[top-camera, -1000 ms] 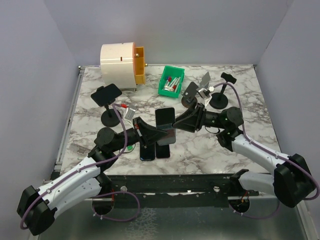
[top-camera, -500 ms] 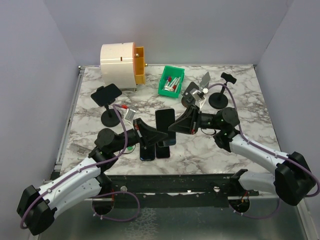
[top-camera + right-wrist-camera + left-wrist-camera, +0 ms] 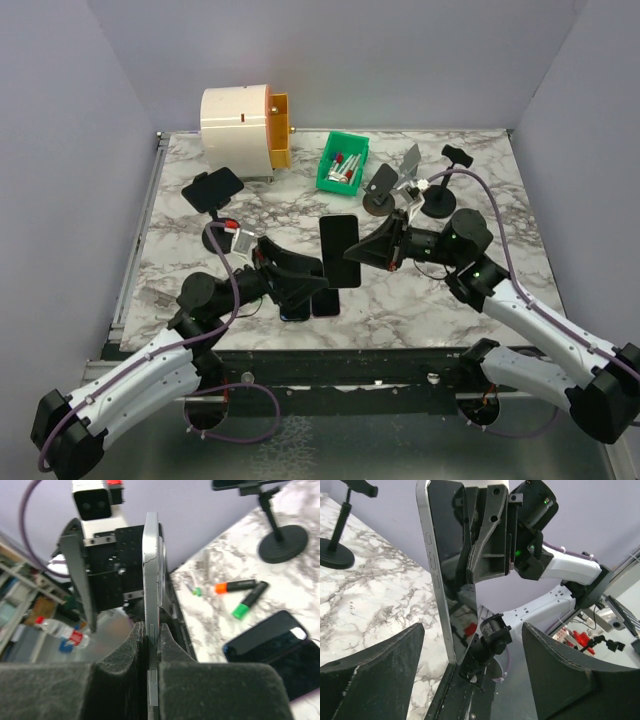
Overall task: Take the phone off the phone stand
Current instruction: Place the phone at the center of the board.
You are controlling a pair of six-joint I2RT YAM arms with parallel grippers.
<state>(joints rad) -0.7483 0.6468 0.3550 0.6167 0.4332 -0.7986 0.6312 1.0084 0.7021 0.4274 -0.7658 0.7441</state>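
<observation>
Phone (image 3: 339, 250) is held on edge above the table (image 3: 420, 300), one edge pinched btwn the closed fingers of the R gripper (image 3: 365, 252). L gripper (image 3: 305, 275) jaws are spread wide, w/ it ahead of them, untouched. Vs 1 s ago: L jaws, then shut, have been opened and drawn back; R jaws have been closed on it

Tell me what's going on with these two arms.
The right gripper is shut on the edge of a phone, holding it up above the marble table. The left gripper faces it with its jaws wide open and clear of the phone, so only the right arm carries it. Two other phones lie flat on the table below.
</observation>
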